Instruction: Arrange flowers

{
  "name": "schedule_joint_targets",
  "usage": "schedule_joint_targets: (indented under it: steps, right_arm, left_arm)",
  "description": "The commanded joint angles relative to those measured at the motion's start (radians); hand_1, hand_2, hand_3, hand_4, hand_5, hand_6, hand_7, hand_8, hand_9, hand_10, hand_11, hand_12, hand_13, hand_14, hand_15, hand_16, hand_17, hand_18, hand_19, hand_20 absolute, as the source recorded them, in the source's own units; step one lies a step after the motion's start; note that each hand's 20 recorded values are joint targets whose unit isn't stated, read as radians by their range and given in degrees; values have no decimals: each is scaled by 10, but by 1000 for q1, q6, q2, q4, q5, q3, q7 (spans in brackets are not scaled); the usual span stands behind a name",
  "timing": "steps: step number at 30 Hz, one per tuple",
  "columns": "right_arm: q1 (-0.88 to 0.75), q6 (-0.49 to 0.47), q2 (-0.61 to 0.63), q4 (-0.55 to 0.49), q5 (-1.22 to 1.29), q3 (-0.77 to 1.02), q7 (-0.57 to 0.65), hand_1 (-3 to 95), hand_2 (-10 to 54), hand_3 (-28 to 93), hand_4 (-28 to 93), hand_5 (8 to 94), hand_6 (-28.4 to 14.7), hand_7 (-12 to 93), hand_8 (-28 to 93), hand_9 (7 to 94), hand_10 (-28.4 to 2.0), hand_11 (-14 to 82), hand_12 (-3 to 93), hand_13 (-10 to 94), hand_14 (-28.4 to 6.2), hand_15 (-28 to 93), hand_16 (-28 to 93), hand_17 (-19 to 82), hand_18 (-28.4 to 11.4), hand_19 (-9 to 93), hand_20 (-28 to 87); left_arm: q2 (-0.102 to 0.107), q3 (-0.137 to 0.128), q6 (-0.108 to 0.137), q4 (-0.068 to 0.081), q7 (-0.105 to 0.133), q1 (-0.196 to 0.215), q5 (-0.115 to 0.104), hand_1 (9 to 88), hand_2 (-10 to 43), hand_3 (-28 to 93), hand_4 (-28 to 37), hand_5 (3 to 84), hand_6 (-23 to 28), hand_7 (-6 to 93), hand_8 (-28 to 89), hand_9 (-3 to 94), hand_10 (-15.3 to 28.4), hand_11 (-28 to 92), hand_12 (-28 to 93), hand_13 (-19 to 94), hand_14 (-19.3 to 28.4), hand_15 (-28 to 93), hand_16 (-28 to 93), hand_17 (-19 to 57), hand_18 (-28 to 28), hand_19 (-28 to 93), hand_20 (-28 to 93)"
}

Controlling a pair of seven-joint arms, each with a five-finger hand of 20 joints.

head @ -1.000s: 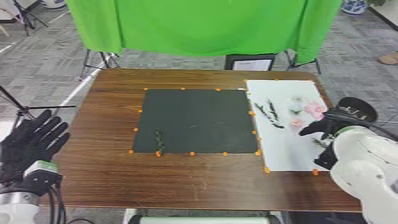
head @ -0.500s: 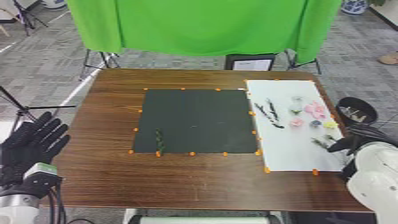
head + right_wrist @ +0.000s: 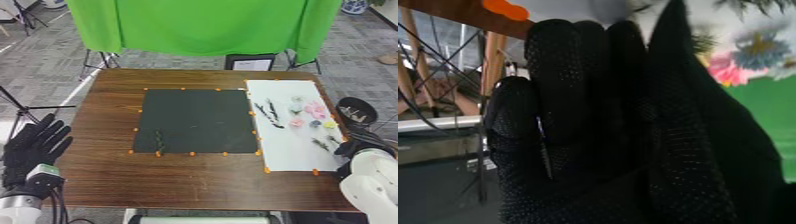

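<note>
Head view: brown wooden desk (image 3: 200, 185), black mat (image 3: 195, 117) in the middle, white sheet (image 3: 286, 162) to its right, orange markers (image 3: 158, 154) along the edges of both. One green sprig (image 3: 160, 142) lies on the mat, near its lower left corner. Rest of the flower material is on the sheet: dark twigs (image 3: 269, 114) on its left side, a pale green flower (image 3: 296, 108), a pink flower cluster (image 3: 314, 109), a small pink bloom (image 3: 296, 123), a blue-grey flower (image 3: 315, 124), a yellow flower (image 3: 330, 124), two green cuttings (image 3: 320, 144) lower down near the right edge.

Right hand (image 3: 349, 147) is at the sheet's right edge, just beside the cuttings. In the right wrist view the right hand (image 3: 580, 120) has curled fingers, close together and closing. Left hand (image 3: 31, 155) is by the desk's left edge, fingers straight and spread apart, empty. Black round container (image 3: 357, 111) beside the desk's right edge. Green cloth (image 3: 200, 30) hangs beyond the far edge.
</note>
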Motion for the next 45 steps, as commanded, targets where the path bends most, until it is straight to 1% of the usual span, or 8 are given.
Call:
schedule_joint_targets:
  steps: [1, 14, 21, 29, 33, 34, 40, 45]
  right_arm:
    - [-21, 53, 4, -10, -39, -8, 2, 548, -18, 671, -282, 749, -8, 237, 2, 805, -114, 156, 227, 745, -101, 546, 268, 412, -221, 882, 300]
    - [11, 160, 28, -158, -31, -24, 6, 522, -44, 733, -262, 784, -19, 243, 44, 840, -120, 180, 267, 770, -102, 554, 286, 436, -225, 909, 306]
    - [172, 171, 31, -205, -30, -195, -48, 504, -61, 733, -236, 794, -28, 278, 89, 849, -134, 242, 279, 776, -103, 573, 297, 446, -231, 928, 309]
    - [440, 137, -71, -133, -24, -495, -106, 501, -69, 732, -233, 790, -25, 308, 112, 850, -133, 275, 279, 778, -105, 587, 303, 453, -231, 932, 325]
    - [545, 105, -161, -57, -24, -639, -101, 499, -71, 733, -232, 788, -24, 321, 119, 852, -133, 283, 281, 779, -105, 590, 303, 457, -231, 932, 329]
    - [565, 104, -186, -32, -30, -673, -106, 499, -71, 733, -232, 788, -24, 323, 120, 853, -134, 285, 281, 779, -105, 591, 304, 458, -232, 932, 330]
    - [630, 88, -295, 70, -34, -800, -104, 496, -71, 732, -228, 786, -22, 339, 131, 853, -137, 296, 275, 785, -105, 591, 303, 466, -235, 932, 339]
    - [645, 135, -353, 113, -16, -842, -101, 495, -72, 733, -227, 784, -22, 344, 138, 853, -137, 305, 272, 790, -104, 594, 303, 476, -236, 932, 345]
  left_arm:
    - [-1, -1, -8, -1, 5, 17, -12, 266, 105, 750, -257, 403, 103, 125, -78, 329, 170, 194, 133, 210, 168, 338, -49, -85, 163, 369, 88]
    - [-11, -8, -16, -2, -8, 19, 2, 265, 105, 751, -257, 404, 103, 125, -78, 329, 170, 195, 133, 209, 168, 340, -50, -86, 163, 371, 88]
    - [-2, -26, -10, -3, -17, 29, 1, 265, 106, 750, -257, 403, 103, 124, -78, 329, 170, 194, 133, 210, 167, 338, -50, -86, 163, 370, 88]
    - [5, -21, -14, 2, -42, 9, 12, 265, 105, 752, -258, 403, 103, 124, -78, 329, 171, 193, 133, 209, 167, 336, -49, -85, 162, 368, 87]
    - [9, -18, -13, 2, -49, 2, 17, 264, 105, 752, -258, 403, 103, 124, -78, 329, 170, 194, 133, 210, 168, 337, -48, -85, 163, 368, 88]
    - [12, -17, -9, -1, -42, 9, 12, 264, 105, 752, -258, 403, 103, 124, -78, 329, 170, 194, 133, 210, 168, 338, -49, -85, 163, 368, 88]
    - [14, 8, -5, 0, -64, -19, 22, 265, 105, 751, -258, 404, 104, 124, -78, 329, 170, 194, 133, 210, 169, 338, -49, -86, 163, 369, 89]
    - [16, 12, 2, 0, -74, -26, 24, 264, 105, 751, -258, 404, 103, 124, -78, 329, 170, 195, 133, 210, 168, 338, -49, -86, 163, 369, 89]
